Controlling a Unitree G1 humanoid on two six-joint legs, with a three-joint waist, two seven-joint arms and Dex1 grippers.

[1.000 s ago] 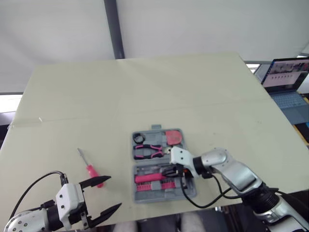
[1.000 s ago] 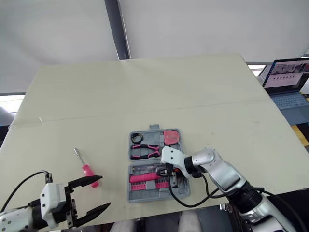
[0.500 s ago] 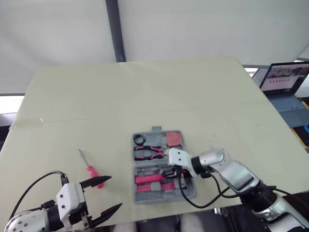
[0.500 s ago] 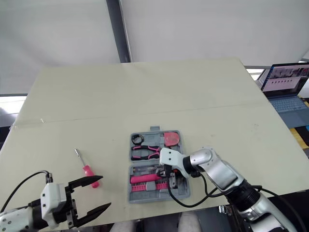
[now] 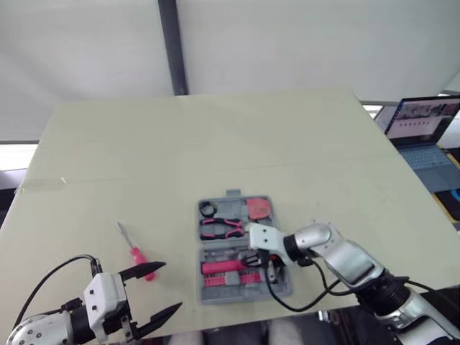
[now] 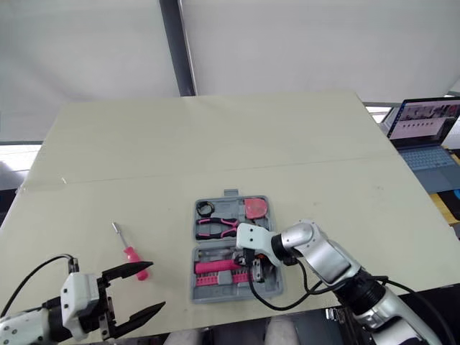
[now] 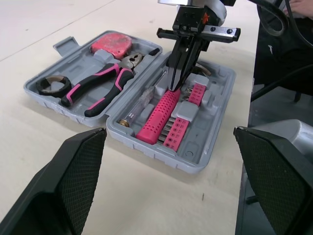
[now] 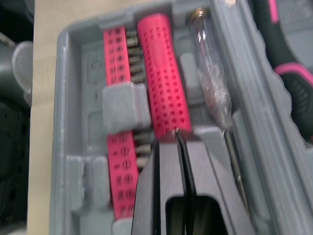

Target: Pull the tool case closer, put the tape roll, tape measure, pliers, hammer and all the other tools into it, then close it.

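The tool case [image 7: 218, 128] lies open on the pale tabletop [image 5: 215, 144], close to the near edge and a little right of centre. In its far half are seated a black tape roll [image 7: 51, 85], pink-handled pliers [image 7: 100, 88] and a red tape measure [image 7: 111, 43]. In its near half lie a pink dotted handle [image 8: 164, 93], a pink bit strip [image 8: 117, 63] just beside it, and a clear-handled tester [image 8: 210, 83] on the handle's other side.

The right pincer [image 7: 172, 87] is set above the near half with its two fingers pressed together and nothing held between them. Its tips are placed at the end of the pink handle.

The step in hand is judged to be seating that handle in its recess. It would best be done with a straight downward press kept on the handle's centre line, so that the tips are not slid onto the bit strip or the tester and the light case is not shifted.

Well to the left, a red-handled screwdriver [image 5: 138, 253] lies loose on the tabletop. The left pincer [image 5: 171, 286] is held wide open and empty just near of it.
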